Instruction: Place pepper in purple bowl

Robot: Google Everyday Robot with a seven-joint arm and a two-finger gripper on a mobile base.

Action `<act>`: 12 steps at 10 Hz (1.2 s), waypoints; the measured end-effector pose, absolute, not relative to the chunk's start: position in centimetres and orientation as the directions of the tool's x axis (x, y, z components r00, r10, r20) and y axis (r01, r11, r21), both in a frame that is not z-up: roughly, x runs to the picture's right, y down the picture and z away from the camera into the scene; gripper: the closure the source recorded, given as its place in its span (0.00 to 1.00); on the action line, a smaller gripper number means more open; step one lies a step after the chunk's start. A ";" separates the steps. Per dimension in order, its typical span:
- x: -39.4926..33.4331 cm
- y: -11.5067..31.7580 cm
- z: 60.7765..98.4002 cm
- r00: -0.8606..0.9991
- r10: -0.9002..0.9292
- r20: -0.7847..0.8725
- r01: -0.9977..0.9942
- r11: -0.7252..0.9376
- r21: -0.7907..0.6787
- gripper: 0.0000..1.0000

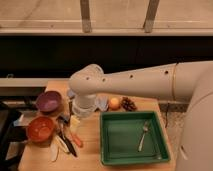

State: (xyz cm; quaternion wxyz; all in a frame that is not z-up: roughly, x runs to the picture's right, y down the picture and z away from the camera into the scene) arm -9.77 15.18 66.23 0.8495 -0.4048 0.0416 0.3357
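Note:
The purple bowl stands at the table's left, with nothing showing inside it. My arm reaches in from the right, and its white wrist hangs over the table just right of the bowl. The gripper points down below the wrist, to the right of and nearer than the bowl. A slim orange-red thing lies on the table just under the gripper. It looks like the pepper, but I cannot tell for sure. I cannot tell whether the gripper holds anything.
An orange bowl sits in front of the purple one. A black tool and a pale strip lie beside it. A green tray holds a spoon. A round orange fruit and dark grapes lie behind the tray.

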 end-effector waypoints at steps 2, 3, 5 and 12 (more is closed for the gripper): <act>-10.9 15.7 66.8 0.779 0.534 -0.330 -0.596 0.464 -0.655 0.30; -12.2 16.0 67.3 0.785 0.528 -0.325 -0.590 0.477 -0.651 0.30; -15.8 16.4 68.7 0.796 0.514 -0.319 -0.581 0.501 -0.642 0.30; -14.1 17.3 74.7 0.717 0.543 -0.437 -0.696 0.517 -0.498 0.30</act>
